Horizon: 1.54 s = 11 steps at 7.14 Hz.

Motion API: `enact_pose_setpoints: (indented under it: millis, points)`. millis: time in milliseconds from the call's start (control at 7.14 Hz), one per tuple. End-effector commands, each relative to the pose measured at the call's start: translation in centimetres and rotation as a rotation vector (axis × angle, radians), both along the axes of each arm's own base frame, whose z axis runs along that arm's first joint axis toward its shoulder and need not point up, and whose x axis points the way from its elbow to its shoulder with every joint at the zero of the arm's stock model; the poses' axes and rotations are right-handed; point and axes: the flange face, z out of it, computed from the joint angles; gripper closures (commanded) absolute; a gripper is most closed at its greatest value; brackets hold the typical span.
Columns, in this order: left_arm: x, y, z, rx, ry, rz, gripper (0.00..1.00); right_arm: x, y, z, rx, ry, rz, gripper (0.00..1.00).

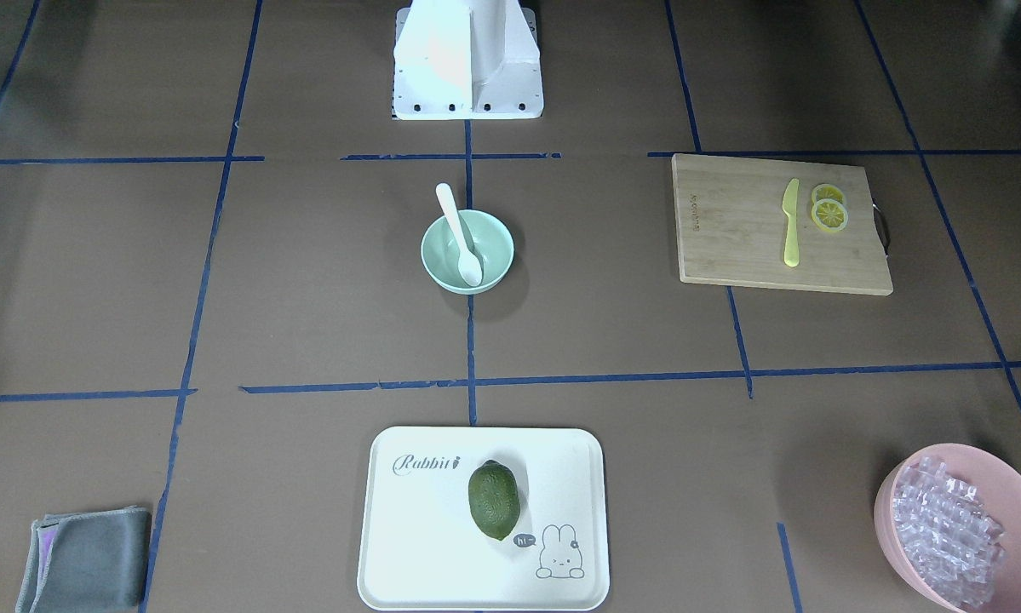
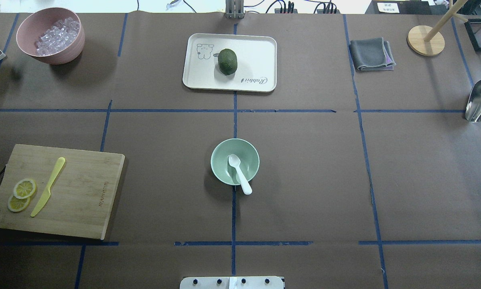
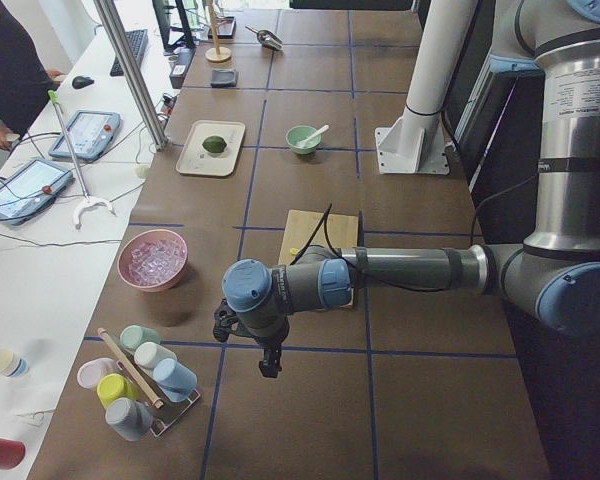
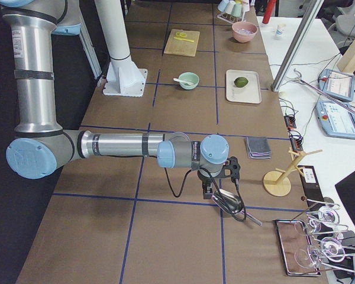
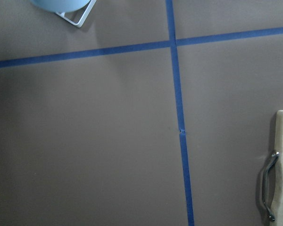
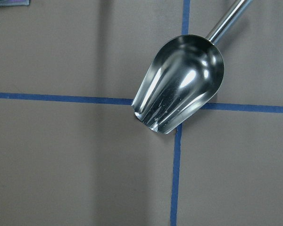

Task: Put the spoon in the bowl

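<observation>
paper, brown and crossed by blue tape lines (image 2: 234, 120), covers the worktop (image 2: 304, 180), with a white bench (image 3: 40, 260) of tablets along its far side. near the middle stands the bowl (image 2: 220, 160), and the spoon (image 2: 238, 172) lies in it, scoop down inside and handle leaning out over the rim on the robot's side. a cutting board (image 2: 84, 192) with a yellow-green knife (image 2: 47, 186) and lemon slices (image 2: 25, 188) sits to the robot's left, a white tray (image 2: 256, 52) with a green fruit (image 2: 227, 61) beyond the bowl, a pink bowl (image 2: 63, 50) of clear cubes and a grey cloth (image 2: 370, 54) at the far corners. the left arm (image 3: 400, 270) reaches low past the board, its left claw (image 3: 269, 362) pointing down near a cup rack (image 3: 140, 385). the right arm (image 4: 118, 145) stretches the other way, its right claw (image 4: 212, 190) hanging over a metal scoop (image 6: 179, 89) that lies on a tape crossing. whether either claw is spread or pressed together cannot be told.
</observation>
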Motion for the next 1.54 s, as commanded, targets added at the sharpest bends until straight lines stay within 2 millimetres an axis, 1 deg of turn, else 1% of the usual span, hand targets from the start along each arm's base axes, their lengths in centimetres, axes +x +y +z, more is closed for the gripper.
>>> enact_pose_setpoints:
  millis: [0,420,840,1400]
  points:
    - [0.09,0.42,0.28,-0.004,0.013,-0.005,0.00,0.01,-0.02,-0.02,0.002,0.000,-0.001,0.00]
    - [-0.05,0.43,0.26,0.000,0.013,-0.006,0.00,0.01,-0.09,-0.02,0.002,0.000,-0.001,0.00]
    - [-0.12,0.44,0.26,0.002,0.014,-0.005,0.00,0.33,-0.10,0.42,-0.001,0.049,0.003,0.00]
    - [-0.12,0.44,0.26,0.002,0.014,-0.005,0.00,0.42,0.08,0.83,-0.011,0.051,0.005,0.00]
